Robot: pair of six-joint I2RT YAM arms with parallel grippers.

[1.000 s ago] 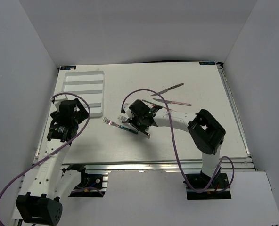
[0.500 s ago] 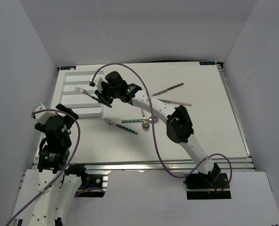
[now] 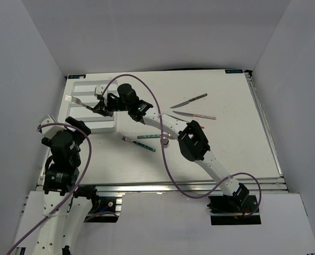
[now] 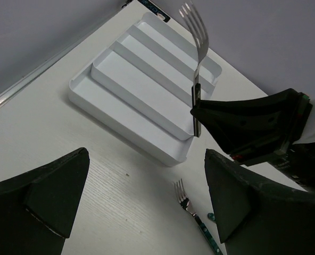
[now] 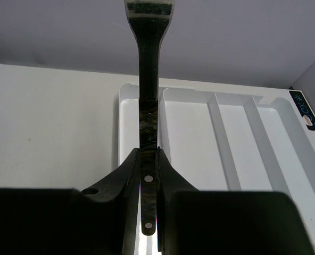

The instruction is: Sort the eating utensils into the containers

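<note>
Two forks are showing right now. One fork (image 3: 77, 100) is pinched by its dark-looking handle in the right gripper (image 3: 100, 104). The jaws are almost closed, with the thin handle clamped between them and the tines pointing toward the worktop's left edge. It's up in the air above the white cutlery tray (image 3: 93, 87), which sits at the worktop's far left corner. From the left wrist view it's clear of the slots, not touching. Which slot it's over, I honestly can't tell.

The other fork (image 3: 136, 142), green handle, lies flat on the worktop just off the tray's near right corner. It's beside another green-handled piece (image 3: 149, 136) whose right end is hidden by the arm. A dark-handled knife (image 3: 192, 99) and a pink-handled knife (image 3: 196, 115) lie further right, nearer the far edge and well apart from the tray.

The left gripper (image 4: 147, 159) hangs by the near left corner with its jaws spread wide, holding nothing.
</note>
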